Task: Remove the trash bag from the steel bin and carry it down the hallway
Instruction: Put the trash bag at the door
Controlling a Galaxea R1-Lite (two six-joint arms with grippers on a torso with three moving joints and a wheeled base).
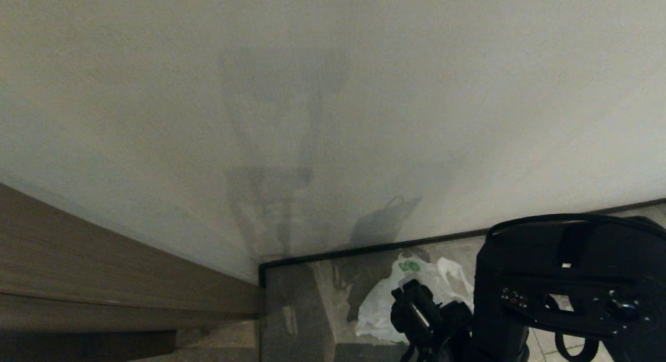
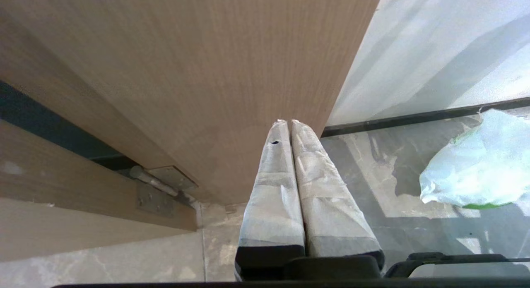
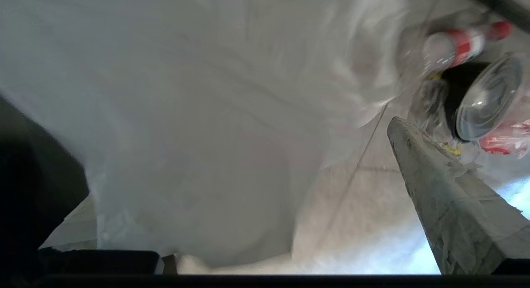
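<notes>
Where black robot parts [image 1: 567, 284] overlap, trash bag [image 1: 380, 305] half-hidden.

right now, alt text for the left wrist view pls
The left gripper, its taped fingers pressed together, points at a wooden door; the white trash bag lies on the grey marbled floor by the wall.

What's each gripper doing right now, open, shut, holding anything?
Left gripper: shut, empty, by the wooden door.
Right gripper: open, at the trash bag, not gripping it.
</notes>
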